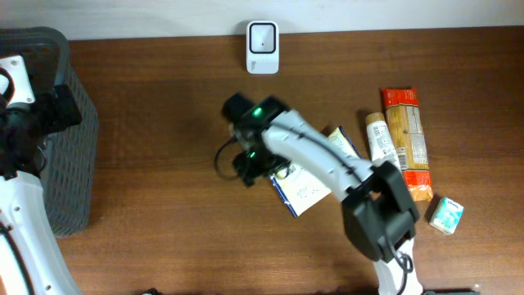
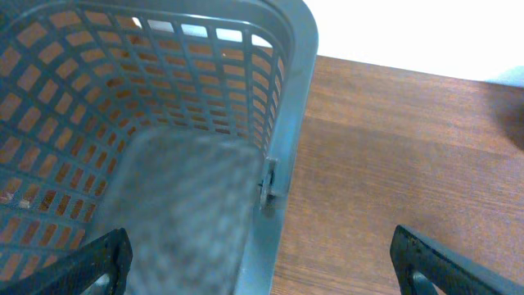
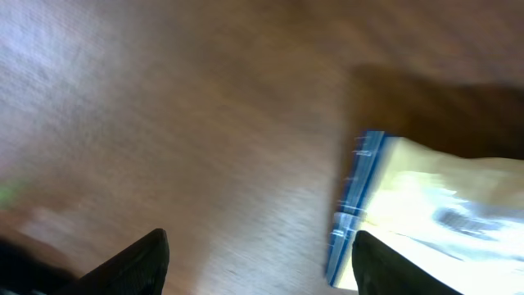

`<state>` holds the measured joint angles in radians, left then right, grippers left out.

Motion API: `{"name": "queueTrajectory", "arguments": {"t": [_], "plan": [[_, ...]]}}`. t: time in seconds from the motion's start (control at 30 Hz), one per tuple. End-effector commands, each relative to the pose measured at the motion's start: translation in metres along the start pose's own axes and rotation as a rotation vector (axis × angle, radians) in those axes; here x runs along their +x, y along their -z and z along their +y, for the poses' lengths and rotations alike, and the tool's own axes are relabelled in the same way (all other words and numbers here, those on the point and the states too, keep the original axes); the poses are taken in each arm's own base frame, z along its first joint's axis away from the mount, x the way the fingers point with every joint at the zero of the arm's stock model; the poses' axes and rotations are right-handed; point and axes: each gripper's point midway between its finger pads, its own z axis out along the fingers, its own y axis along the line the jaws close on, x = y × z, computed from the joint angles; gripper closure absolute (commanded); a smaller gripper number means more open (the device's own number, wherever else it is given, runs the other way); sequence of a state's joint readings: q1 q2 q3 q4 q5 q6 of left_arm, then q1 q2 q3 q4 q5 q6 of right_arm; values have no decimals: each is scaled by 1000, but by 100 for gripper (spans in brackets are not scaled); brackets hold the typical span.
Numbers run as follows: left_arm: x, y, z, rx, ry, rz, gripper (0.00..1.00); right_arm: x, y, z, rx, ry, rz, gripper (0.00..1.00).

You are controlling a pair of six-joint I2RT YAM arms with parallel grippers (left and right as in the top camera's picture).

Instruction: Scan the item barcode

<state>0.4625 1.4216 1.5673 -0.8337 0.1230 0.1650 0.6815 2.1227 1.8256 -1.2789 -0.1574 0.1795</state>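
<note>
- Jaws of the right arm stand apart and clamp nothing; the blue-edged packet (image 3: 426, 205) lies flat on the surface (image 1: 164, 123) just beside them, view blurred.
- Packet sits well apart from the scanner (image 1: 262, 37); barcode probably not yet read.
- Left jaws wide apart, empty, above the basket (image 2: 286, 98), likely clear of the work.

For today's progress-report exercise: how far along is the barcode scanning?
Done: nothing visible; a past scan cannot be told. In hand: nothing; the right end effector is open beside the flat blue-and-white packet lying on the brown wooden table. Left: presenting it to the white rectangular scanner.
</note>
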Motion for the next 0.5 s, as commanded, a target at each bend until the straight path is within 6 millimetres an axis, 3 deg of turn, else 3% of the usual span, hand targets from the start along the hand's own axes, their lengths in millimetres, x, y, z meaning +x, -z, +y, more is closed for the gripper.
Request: {"name": "queueTrajectory", "arguments": {"t": [0.0,0.03,0.07,0.1,0.17,0.23,0.37,0.4,0.47], "plan": [[-4,5,1,1,-15,-16,1,-19,52,-62,-26,-49,-121,22],[-4,5,1,1,-15,-16,1,-18,56,-99,-17,-37,-126,8],[-4,5,1,1,-15,-16,1,-13,58,-135,-19,-78,-122,4],[-4,5,1,1,-15,-16,1,-7,58,-158,-60,-89,-124,1],[-4,5,1,1,-15,-16,1,4,55,-188,-187,-56,-154,1],[-4,5,1,1,-15,-16,1,17,35,-229,-223,-44,-143,1],[-4,5,1,1,-15,-16,1,22,-5,-239,-305,-11,-85,1],[-4,5,1,1,-15,-16,1,22,-22,-239,-327,-16,-55,1],[-4,5,1,1,-15,-16,1,21,-36,-228,-421,-38,-43,0]]}}
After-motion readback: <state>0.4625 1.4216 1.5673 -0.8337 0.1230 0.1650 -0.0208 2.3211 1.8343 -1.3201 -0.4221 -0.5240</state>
